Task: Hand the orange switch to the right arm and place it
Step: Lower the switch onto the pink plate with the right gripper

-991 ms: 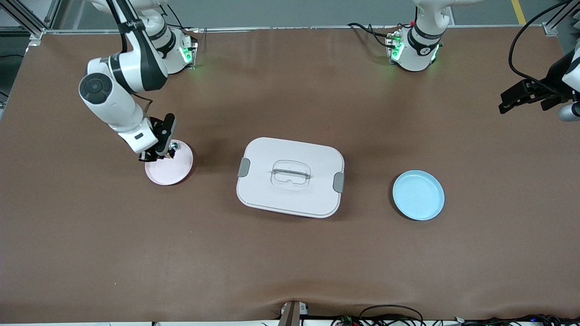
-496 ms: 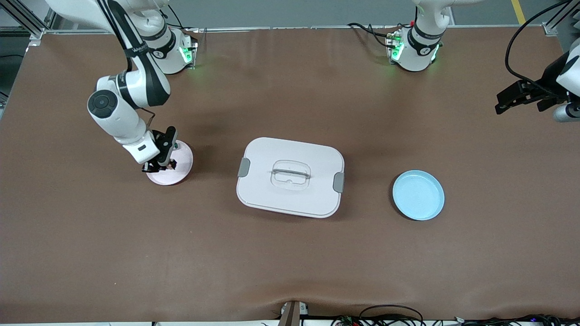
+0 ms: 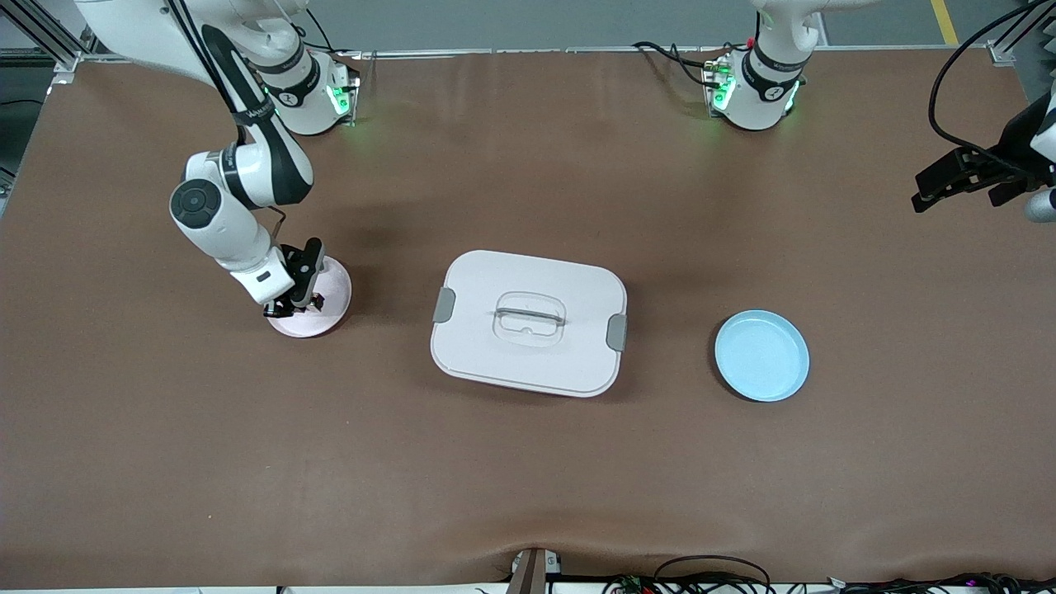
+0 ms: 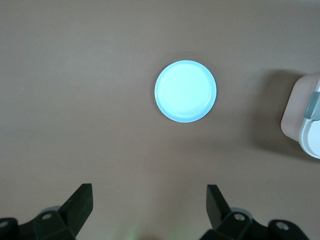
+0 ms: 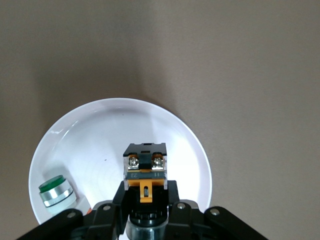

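The orange switch (image 5: pixel 145 170), a small black block with an orange section and two screws, sits between the fingers of my right gripper (image 5: pixel 145 197), which is shut on it. That gripper (image 3: pixel 293 305) hangs low over the pink plate (image 3: pixel 334 289) at the right arm's end of the table. In the right wrist view the plate (image 5: pixel 100 135) looks white, and the switch is just above its middle. My left gripper (image 3: pixel 936 188) waits open and empty, high over the left arm's end of the table; its two fingers (image 4: pixel 80 202) stand wide apart.
A small white-and-green part (image 5: pixel 56 190) lies in the pink plate beside the switch. A white lidded box (image 3: pixel 528 322) with grey clips stands mid-table. A blue plate (image 3: pixel 761 355) lies toward the left arm's end, also under the left wrist camera as the blue plate (image 4: pixel 185 91).
My right gripper has come down and a little across over the pink plate, still holding the switch. The left gripper has only drifted slightly at the table's end.
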`<state>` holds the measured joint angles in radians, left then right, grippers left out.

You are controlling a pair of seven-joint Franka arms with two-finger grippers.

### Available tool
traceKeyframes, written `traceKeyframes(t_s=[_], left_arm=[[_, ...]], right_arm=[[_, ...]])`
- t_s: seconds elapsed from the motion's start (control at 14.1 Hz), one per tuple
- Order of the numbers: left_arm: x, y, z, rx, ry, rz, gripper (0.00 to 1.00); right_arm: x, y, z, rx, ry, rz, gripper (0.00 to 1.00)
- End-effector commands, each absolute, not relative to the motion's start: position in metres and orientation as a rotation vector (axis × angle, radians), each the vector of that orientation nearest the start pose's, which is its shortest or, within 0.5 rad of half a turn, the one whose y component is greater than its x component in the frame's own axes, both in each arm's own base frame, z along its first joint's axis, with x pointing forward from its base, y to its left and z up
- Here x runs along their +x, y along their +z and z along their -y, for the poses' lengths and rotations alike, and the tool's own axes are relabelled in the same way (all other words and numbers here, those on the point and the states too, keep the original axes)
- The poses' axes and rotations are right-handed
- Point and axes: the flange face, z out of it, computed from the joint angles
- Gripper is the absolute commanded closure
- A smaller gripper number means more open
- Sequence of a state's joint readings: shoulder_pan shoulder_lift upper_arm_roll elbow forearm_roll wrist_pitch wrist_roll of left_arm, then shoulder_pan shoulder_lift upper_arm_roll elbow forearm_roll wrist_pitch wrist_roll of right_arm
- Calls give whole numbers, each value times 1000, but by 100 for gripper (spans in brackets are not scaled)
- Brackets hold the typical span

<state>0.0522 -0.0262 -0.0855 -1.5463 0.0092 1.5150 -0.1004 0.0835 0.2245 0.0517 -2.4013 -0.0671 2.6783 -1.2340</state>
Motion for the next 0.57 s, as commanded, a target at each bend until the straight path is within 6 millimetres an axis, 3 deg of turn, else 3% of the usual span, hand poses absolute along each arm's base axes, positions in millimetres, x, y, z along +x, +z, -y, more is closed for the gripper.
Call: traceKeyframes(t_s=[0.0,0.21,0.5], left_arm=[[538,649,17,-3139,-36,116,0],[542,644,18,-3140,-41,113,0],[540,645,24,-3139,-38,96,0]], right_arm=[[491,209,-72,-2383,-66,2124,100],[485,190,-73,-2367,-35,2117,100],[484,187,-78,-2321,-13,2183,100]])
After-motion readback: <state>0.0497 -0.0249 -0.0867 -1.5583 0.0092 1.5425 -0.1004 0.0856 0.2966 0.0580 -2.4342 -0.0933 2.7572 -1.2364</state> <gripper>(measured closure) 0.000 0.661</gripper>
